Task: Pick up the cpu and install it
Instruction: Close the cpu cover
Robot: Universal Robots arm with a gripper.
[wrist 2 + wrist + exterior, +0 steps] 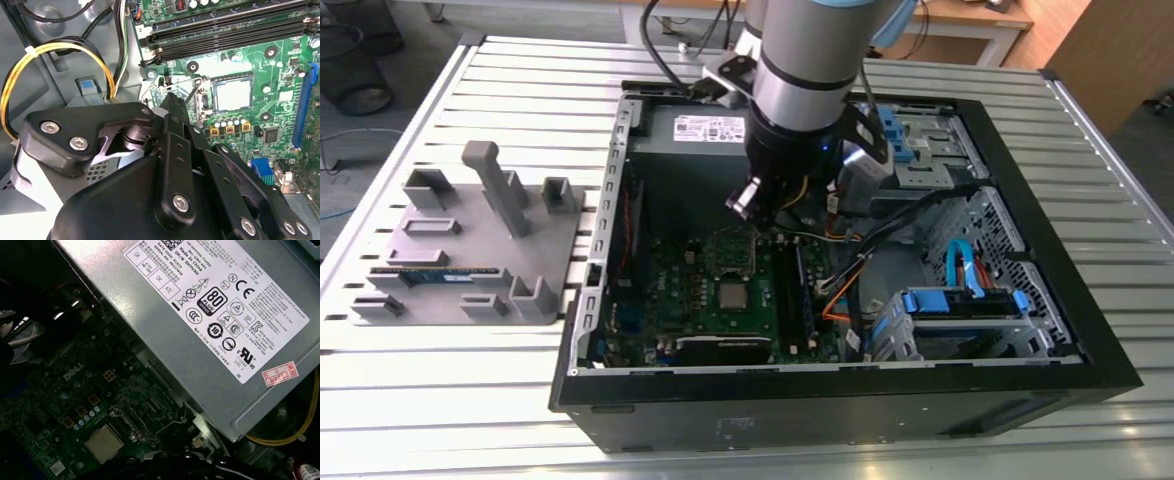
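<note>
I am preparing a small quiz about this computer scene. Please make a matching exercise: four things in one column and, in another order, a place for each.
Things:
1. cpu
2. gripper
3. grey holder
4. power supply

Places:
A. on the table, outside the case
B. in the motherboard socket
C. along the case's far wall
D. above the motherboard

Pairs: 1-B, 2-D, 3-A, 4-C

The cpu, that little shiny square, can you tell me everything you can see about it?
The cpu is a small flat square with a dull silver-grey metal top and a thin pale rim. It lies level in its socket on the green motherboard, inside the open computer case. The gripper hangs above the board, not touching it.
</note>
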